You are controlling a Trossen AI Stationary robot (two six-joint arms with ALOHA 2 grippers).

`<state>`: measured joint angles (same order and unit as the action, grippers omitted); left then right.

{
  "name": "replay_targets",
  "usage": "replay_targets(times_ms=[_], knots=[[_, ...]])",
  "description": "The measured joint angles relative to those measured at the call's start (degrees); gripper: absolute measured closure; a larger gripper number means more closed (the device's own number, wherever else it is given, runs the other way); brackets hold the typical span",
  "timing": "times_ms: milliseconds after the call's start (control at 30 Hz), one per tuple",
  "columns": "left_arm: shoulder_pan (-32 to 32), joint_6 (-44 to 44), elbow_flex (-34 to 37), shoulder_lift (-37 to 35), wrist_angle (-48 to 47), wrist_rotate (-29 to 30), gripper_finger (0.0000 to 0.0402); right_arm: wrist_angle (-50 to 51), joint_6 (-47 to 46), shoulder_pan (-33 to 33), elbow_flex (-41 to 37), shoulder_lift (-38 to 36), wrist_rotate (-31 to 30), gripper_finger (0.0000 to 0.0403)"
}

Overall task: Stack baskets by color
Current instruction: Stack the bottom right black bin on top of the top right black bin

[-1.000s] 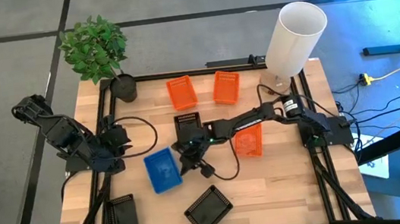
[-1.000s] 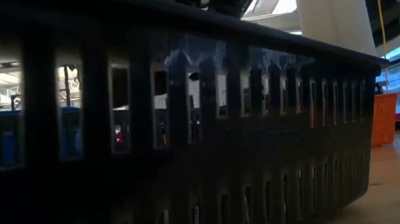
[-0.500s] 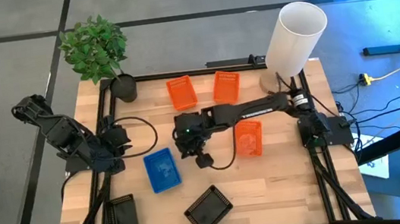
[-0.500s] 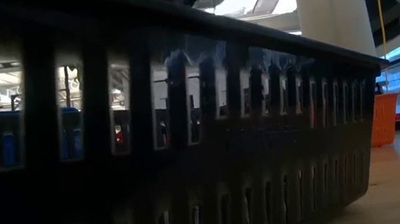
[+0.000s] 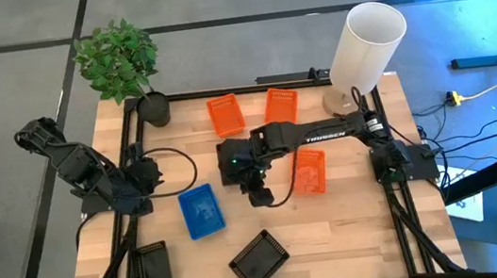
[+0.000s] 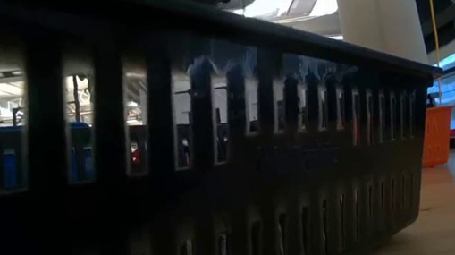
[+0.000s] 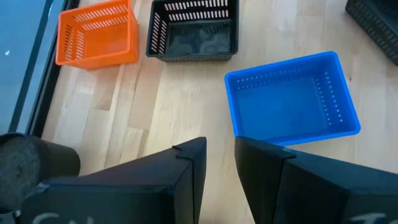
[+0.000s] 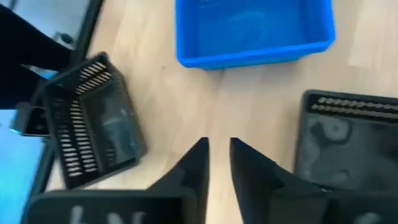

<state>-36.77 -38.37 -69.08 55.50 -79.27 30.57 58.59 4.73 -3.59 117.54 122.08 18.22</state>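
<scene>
Currently, left gripper (image 5: 146,175) parked at table's left edge, fingers slightly apart, grasping nothing. Black basket (image 5: 153,269) at near-left corner. Blue basket (image 5: 201,210) left of centre. Second black basket (image 5: 259,259) tilted, near edge. Right gripper (image 5: 256,188) hovers over table centre, fingers narrowly parted, empty; third black basket (image 5: 231,151) just beside it. Three orange baskets (image 5: 225,115) right of centre and far side.
</scene>
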Motion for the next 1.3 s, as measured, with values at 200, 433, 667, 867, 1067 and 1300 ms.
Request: replay_targets(times_ms=[200, 433, 667, 867, 1067, 1300], knots=[[0.00, 0.00, 0.00, 0.01, -0.02, -0.35, 0.0325, 0.79, 0.76, -1.78, 0.06, 0.00, 4.28, 0.0291], [0.00, 0.02, 0.00, 0.01, -0.02, -1.25, 0.0325, 0.72, 9.22, -6.51, -0.48, 0.00, 4.11, 0.0281], [-0.04, 0.04, 0.00, 0.01, 0.01, -1.75, 0.0325, -9.14, 11.96, -10.08, -7.25, 0.04, -0.16, 0.0281], [-0.04, 0.02, 0.00, -0.01, 0.01, -1.77, 0.0325, -17.00, 10.38, -10.24, -14.43, 0.09, 2.28, 0.0281], [-0.02, 0.04, 0.00, 0.01, 0.01, -1.77, 0.0325, -22.81, 10.41, -11.19, -20.20, 0.09, 4.34, 0.0281], [0.00, 0.03, 0.00, 0.00, 0.01, -1.77, 0.0325, -28.34, 10.60, -12.59, -24.78, 0.09, 4.28, 0.0281]])
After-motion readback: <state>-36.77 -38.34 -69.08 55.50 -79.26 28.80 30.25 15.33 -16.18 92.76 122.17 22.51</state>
